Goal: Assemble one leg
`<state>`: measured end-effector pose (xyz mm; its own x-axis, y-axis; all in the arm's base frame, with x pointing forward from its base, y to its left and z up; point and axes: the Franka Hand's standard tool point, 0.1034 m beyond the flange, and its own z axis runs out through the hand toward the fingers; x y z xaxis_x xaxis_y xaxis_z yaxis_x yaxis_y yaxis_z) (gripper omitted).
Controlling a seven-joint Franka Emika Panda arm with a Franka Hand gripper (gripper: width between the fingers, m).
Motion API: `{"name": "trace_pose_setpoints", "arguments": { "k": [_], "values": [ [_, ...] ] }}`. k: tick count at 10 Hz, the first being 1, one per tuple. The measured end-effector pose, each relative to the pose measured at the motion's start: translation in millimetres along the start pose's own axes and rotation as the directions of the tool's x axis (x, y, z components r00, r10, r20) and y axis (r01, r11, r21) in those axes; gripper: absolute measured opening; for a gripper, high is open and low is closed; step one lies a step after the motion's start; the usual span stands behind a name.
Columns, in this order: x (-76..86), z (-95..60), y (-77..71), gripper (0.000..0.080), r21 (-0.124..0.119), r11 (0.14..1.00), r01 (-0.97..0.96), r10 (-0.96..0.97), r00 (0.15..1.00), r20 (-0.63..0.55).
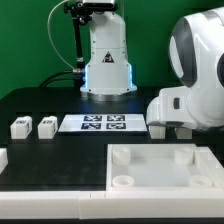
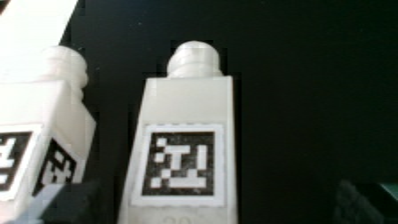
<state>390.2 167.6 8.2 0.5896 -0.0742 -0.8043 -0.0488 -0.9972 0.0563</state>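
Observation:
In the wrist view a white leg (image 2: 185, 130) lies on the black table, its rounded peg end pointing away and its black-and-white tag facing up. A second leg (image 2: 47, 115) lies beside it, tag also visible. My gripper (image 2: 217, 204) is open; its dark fingertips (image 2: 71, 200) stand on either side of the middle leg without touching it. In the exterior view my gripper (image 1: 165, 127) hangs low over the table at the right, fingertips hidden by the hand, and these legs show as white blocks just below it. Two other legs (image 1: 20, 127) (image 1: 46, 126) lie at the left.
The large white tabletop (image 1: 150, 180) with round corner sockets lies at the front. The marker board (image 1: 104, 123) lies in the middle of the table. The robot base (image 1: 107, 60) stands at the back. A white part (image 1: 3, 157) shows at the left edge.

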Motion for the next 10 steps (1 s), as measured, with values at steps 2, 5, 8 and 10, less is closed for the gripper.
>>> {"name": "trace_pose_setpoints", "arguments": {
  "k": [2,5,8,10],
  "values": [
    [0.0,0.1,0.1,0.064,0.0,1.0,0.0,0.0,1.0,0.0],
    [-0.1,0.0,0.1,0.0289,0.0,1.0,0.0,0.0,1.0,0.001],
    [-0.1,0.0,0.1,0.0291,0.0,1.0,0.001,-0.001,1.0,0.0],
    [-6.3,-26.9,8.0,0.0291,0.005,0.999,0.038,-0.038,0.999,-0.005]
  ]
}}
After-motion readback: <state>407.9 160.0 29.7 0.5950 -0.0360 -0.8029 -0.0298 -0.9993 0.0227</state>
